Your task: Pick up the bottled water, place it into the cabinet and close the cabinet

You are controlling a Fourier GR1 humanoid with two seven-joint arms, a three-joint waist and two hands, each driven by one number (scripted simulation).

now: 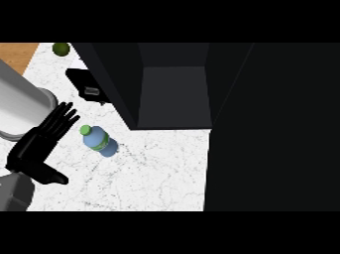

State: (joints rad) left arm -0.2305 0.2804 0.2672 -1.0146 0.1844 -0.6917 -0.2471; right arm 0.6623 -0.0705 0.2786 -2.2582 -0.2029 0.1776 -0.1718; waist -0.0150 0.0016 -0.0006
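So your left hand is hanging just left of the bottle, fingers straight, holding nothing. The bottle is standing on the counter, just below-left of the open cabinet. A lime is sitting well above the bottle

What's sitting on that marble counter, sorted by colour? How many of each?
Blue with green cap: 1, the bottled water
Green: 1, a small round fruit, likely a lime
Black: 2, the open cabinet and a small black device
Grey-white: 1, a large cylinder
Total: 5

The left hand, also black, hovers beside the bottle with its fingers straight.
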